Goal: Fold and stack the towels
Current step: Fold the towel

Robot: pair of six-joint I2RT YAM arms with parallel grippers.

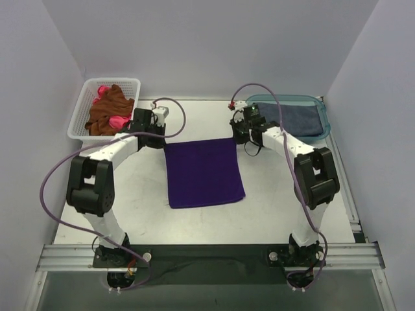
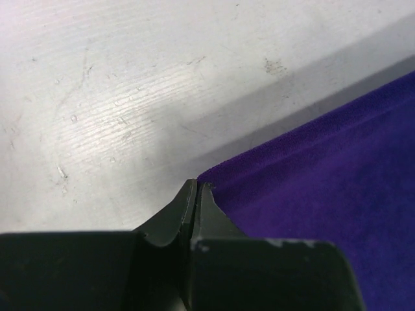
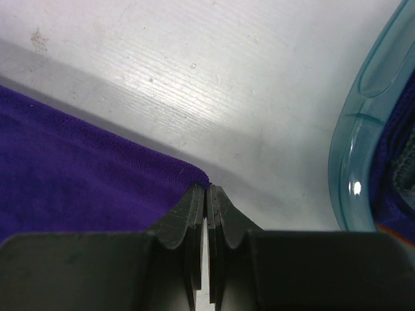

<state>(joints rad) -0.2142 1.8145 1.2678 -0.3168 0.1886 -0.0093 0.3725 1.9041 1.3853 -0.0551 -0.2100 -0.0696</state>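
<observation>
My left gripper (image 2: 198,189) and right gripper (image 3: 207,192), both pressed together, pinched the purple towel's (image 1: 204,173) far corners mid-tabletop (image 1: 279,194).

A white table (image 1: 272,194) fills the middle of the room. Up close its surface shows fine parallel grain, faint scratches and a few dark specks. Plain pale lavender-white walls close it in on three sides: at the far edge (image 1: 207,45), the left edge (image 1: 26,97) and the right edge (image 1: 389,97). An aluminium rail (image 1: 65,257) runs along the near edge, with a dark greenish-grey surface (image 1: 207,295) below it. The light is soft and even, and the shadows are blurred.
</observation>
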